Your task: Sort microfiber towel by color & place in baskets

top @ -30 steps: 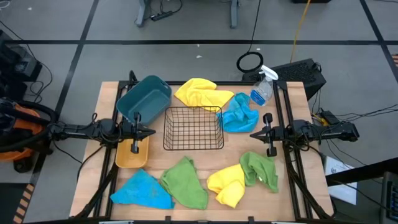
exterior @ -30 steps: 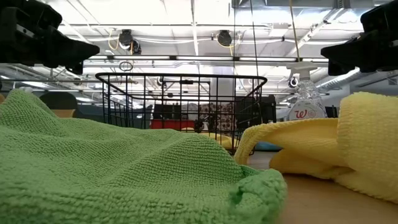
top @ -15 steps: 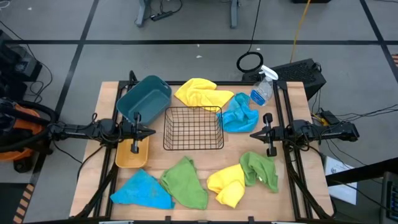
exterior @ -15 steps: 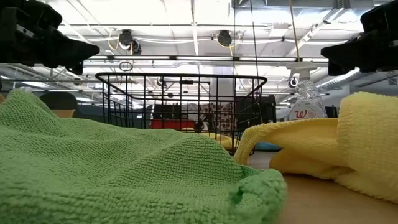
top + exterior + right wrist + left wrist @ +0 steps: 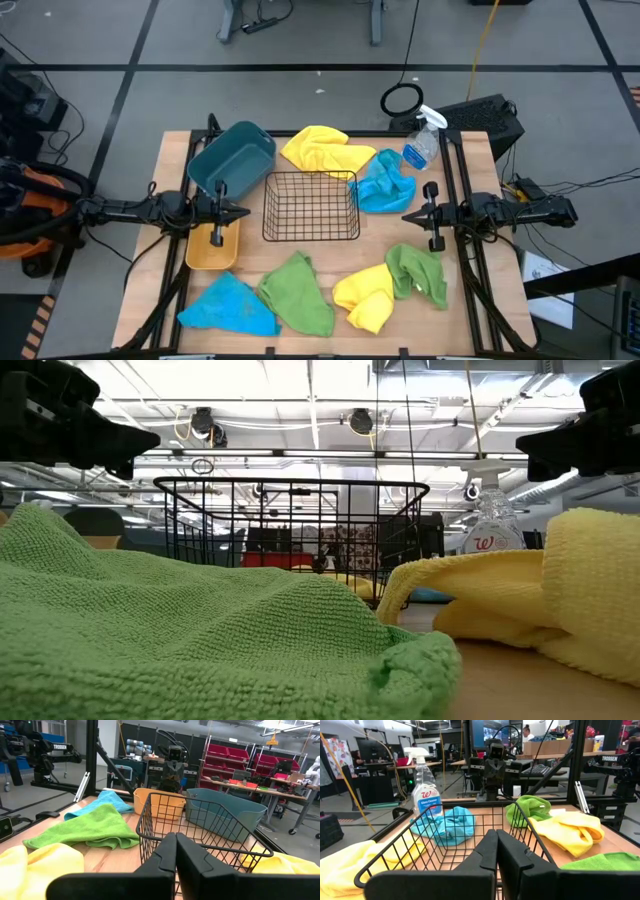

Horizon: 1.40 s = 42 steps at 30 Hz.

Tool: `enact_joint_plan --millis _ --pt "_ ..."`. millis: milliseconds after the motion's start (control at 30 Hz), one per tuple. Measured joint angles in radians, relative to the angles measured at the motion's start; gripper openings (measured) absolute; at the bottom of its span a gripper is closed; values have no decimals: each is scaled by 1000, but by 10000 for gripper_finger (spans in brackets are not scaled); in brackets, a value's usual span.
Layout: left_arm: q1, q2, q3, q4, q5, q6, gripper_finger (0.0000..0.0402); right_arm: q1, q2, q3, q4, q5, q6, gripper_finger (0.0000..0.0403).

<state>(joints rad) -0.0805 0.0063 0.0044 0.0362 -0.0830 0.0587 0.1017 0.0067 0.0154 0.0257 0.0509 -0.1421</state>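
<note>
Several microfiber towels lie on the wooden table: yellow [image 5: 322,148] and blue [image 5: 384,182] at the far side, blue [image 5: 228,304], green [image 5: 298,292], yellow [image 5: 366,294] and green [image 5: 418,270] at the near side. The black wire basket [image 5: 311,205] stands in the middle, the teal tub [image 5: 232,157] at the far left, the yellow-orange bin [image 5: 212,248] nearer at the left. My left gripper [image 5: 244,212] hovers shut, level, at the left, above the bin's far end. My right gripper [image 5: 407,217] hovers shut, level, at the right.
A clear spray bottle [image 5: 422,144] stands at the far right of the table, beside the blue towel. Black frame rails run along the table's left and right sides. Bare wood shows between the wire basket and the near towels.
</note>
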Motion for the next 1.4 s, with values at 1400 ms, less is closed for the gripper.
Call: enact_joint_plan --millis 1400 --pt "0 -1 4 107 -94 4 8 0 0 -1 98 221 -83 0"
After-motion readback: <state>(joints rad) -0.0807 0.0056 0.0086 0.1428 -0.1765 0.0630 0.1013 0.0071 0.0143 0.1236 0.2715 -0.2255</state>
